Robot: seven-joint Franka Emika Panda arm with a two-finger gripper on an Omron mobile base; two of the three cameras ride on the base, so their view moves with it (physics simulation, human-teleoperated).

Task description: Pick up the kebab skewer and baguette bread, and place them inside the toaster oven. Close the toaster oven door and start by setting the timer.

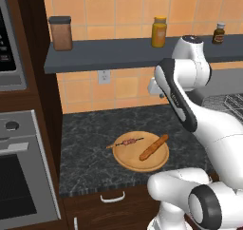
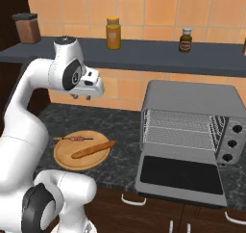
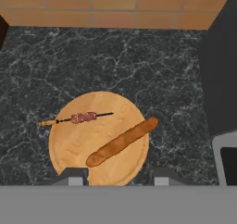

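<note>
Grey metal toaster oven (image 2: 192, 112) well off to one side of the jaws, its right edge cut off; toaster oven door (image 2: 180, 175) dropped flat, wire rack bare. Round wooden board (image 3: 69, 144) on dark counter (image 3: 139, 61) straight below the gripper (image 3: 118, 177), lower rim hidden behind the fingertips (image 3: 74, 176). Baguette bread (image 3: 121, 142) diagonal beneath the gap, one end overhanging. Kebab skewer (image 3: 83, 117) beyond it, apart. Jaws parted, holding nothing.
</note>
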